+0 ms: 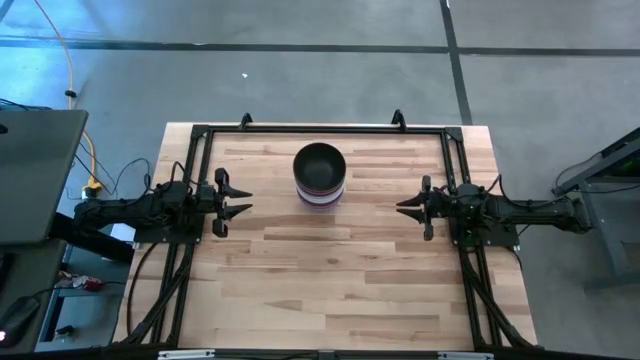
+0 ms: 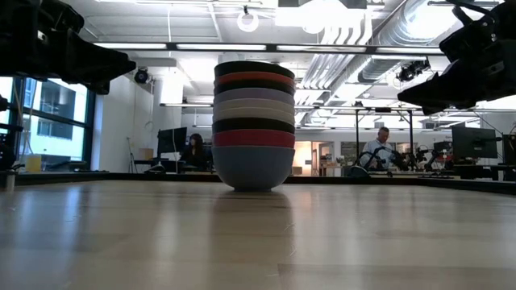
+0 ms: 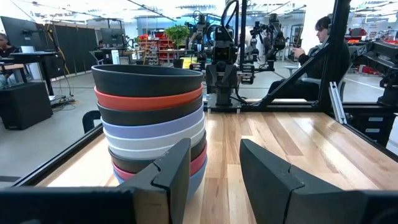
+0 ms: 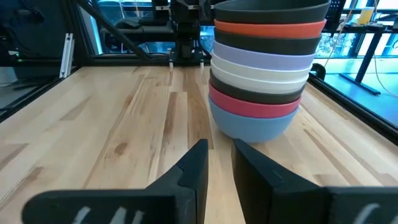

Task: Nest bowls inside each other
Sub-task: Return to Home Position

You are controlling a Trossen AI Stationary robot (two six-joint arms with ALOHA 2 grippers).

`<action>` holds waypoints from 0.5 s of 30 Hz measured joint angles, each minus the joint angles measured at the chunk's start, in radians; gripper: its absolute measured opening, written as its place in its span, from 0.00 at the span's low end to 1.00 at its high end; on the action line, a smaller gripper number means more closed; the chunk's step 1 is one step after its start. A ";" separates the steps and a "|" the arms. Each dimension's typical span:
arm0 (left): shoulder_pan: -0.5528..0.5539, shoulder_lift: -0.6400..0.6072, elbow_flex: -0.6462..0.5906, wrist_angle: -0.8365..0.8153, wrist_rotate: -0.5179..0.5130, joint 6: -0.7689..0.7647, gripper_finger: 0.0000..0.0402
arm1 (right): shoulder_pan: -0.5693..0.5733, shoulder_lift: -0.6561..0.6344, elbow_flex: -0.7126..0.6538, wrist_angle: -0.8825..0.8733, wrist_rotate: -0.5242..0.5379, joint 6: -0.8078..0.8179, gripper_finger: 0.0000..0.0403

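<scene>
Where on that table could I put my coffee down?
Bare: from the jaws of the left arm and right arm to the table edge farthest from the stack of bowls, and between stack and jaws either side. Crowded: only the stack's spot.

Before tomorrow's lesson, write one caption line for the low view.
Nine bowls nested in one stack on the wooden table, blue at the bottom, black on top.
</scene>
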 joint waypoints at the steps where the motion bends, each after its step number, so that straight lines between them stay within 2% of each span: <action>1: 0.000 0.000 0.000 0.000 0.000 0.000 0.32 | 0.000 0.000 0.000 0.000 0.000 -0.001 0.16; 4: 0.000 0.000 0.000 0.000 0.000 0.000 0.32 | 0.000 0.000 0.000 0.000 0.000 0.000 0.16; 10: 0.000 0.000 0.000 0.000 0.000 0.000 0.32 | 0.000 0.000 0.000 -0.010 0.000 0.152 0.16; 15: 0.000 0.000 0.000 0.000 0.000 0.000 0.32 | 0.000 0.000 0.000 -0.020 0.000 0.163 0.16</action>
